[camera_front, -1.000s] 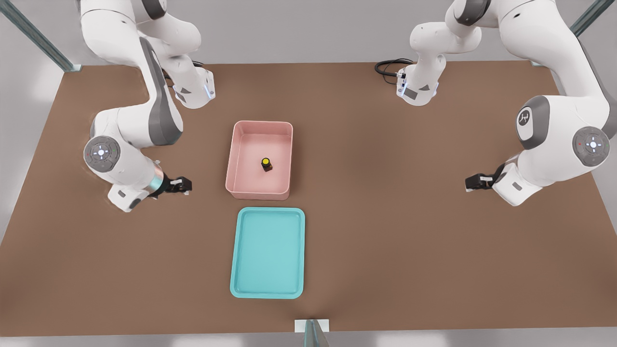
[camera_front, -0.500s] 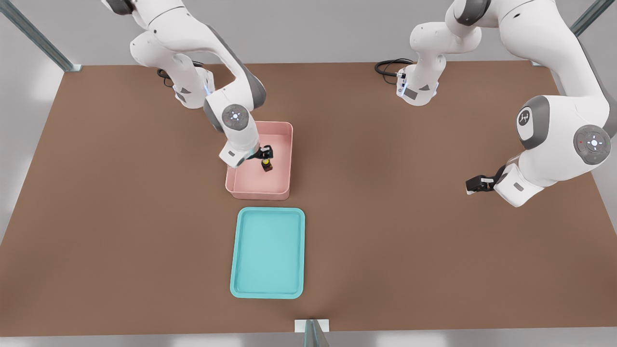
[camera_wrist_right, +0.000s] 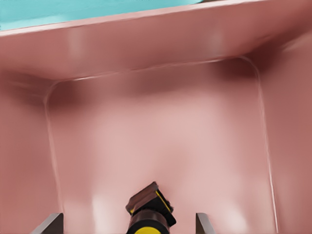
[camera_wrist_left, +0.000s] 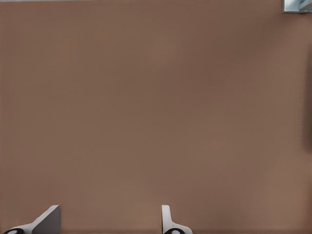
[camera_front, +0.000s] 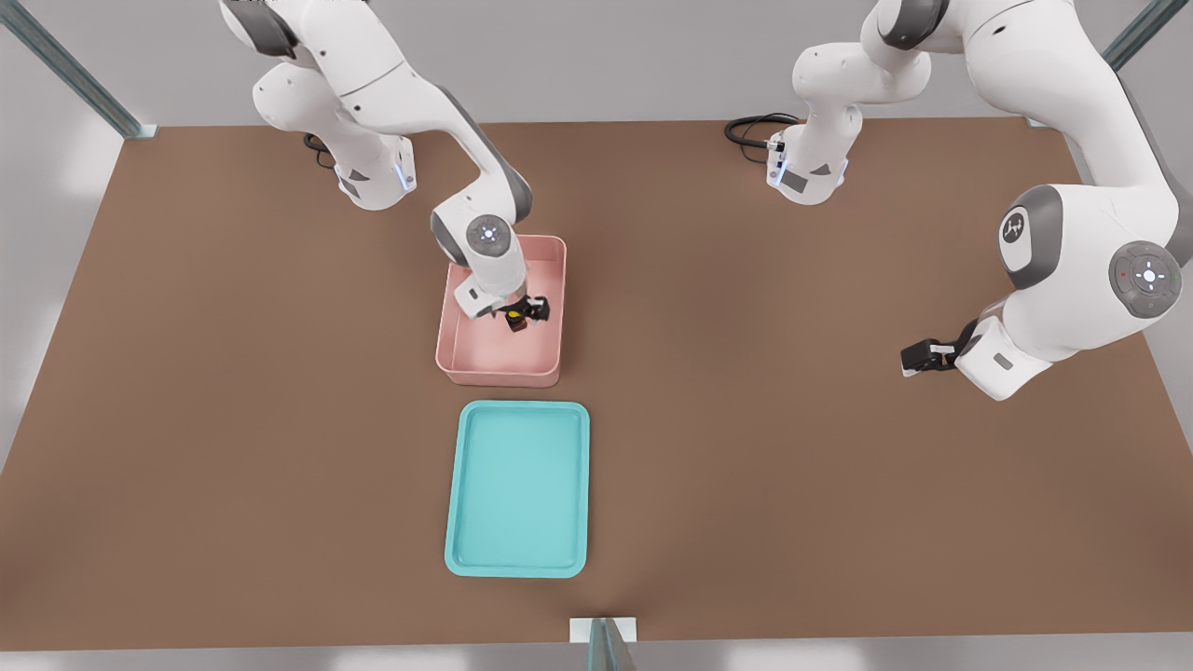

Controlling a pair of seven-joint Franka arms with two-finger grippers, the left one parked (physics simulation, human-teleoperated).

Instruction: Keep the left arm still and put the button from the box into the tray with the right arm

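Note:
The pink box [camera_front: 499,373] stands mid-table, and the turquoise tray [camera_front: 517,485] lies just nearer the camera with nothing in it. The button [camera_front: 514,320], a dark body with a yellow cap, rests on the box floor. My gripper [camera_front: 519,312] reaches down inside the box and is open, one finger on each side of the button. The right wrist view shows the button [camera_wrist_right: 148,214] between the spread fingertips [camera_wrist_right: 51,223] of my gripper [camera_wrist_right: 127,224]. Beyond it rises the box wall [camera_wrist_right: 146,44], with a strip of the tray [camera_wrist_right: 73,9] past it.
The parked arm's hand [camera_front: 923,354] hovers low over the table at the front view's right. A black cable [camera_front: 755,130] coils by the far arm base. A small bracket [camera_front: 603,629] sits at the near table edge. The left wrist view shows mostly brown tabletop [camera_wrist_left: 156,97].
The working arm swung from the front view's left side of the table over to the box, then lowered, so its open fingers now straddle the button. The button has not moved.

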